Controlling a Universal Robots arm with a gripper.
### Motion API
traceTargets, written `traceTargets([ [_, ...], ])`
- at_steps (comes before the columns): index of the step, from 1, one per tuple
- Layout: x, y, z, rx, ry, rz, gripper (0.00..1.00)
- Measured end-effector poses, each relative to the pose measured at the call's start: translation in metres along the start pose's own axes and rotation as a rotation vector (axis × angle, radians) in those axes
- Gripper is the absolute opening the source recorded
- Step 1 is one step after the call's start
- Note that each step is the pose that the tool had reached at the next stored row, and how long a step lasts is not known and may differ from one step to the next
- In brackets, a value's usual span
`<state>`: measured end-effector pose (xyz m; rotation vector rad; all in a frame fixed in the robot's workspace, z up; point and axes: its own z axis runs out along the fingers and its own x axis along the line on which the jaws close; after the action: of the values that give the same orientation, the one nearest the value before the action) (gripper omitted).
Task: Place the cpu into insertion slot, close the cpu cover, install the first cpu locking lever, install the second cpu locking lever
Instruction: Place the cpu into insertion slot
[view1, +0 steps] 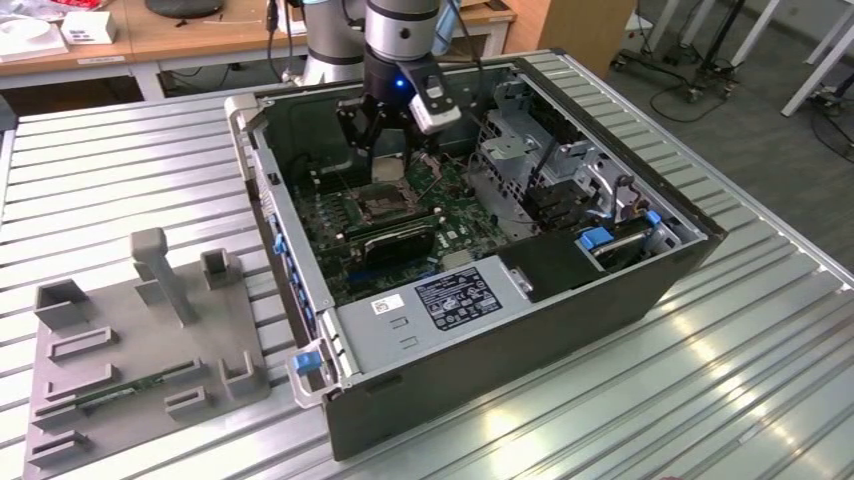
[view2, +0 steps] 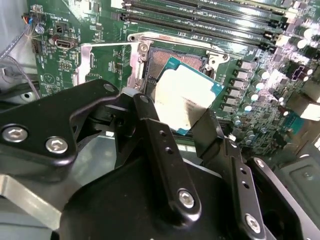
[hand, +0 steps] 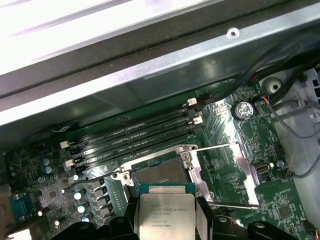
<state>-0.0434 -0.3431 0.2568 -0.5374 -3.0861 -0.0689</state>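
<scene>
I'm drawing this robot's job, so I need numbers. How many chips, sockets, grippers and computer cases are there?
cpu: 1
insertion slot: 1
gripper: 1
computer case: 1
Total: 4

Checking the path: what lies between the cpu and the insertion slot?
Nothing: in the first wrist view the stretch from cpu to insertion slot is bare.

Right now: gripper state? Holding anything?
Gripper: jaws shut on the cpu, over the insertion slot.
</scene>
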Motion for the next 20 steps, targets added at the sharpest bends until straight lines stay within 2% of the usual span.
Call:
traceTargets([
  [20,0.0000,0.0000,0.0006,-0.0018,-0.0046,0.111,0.54],
])
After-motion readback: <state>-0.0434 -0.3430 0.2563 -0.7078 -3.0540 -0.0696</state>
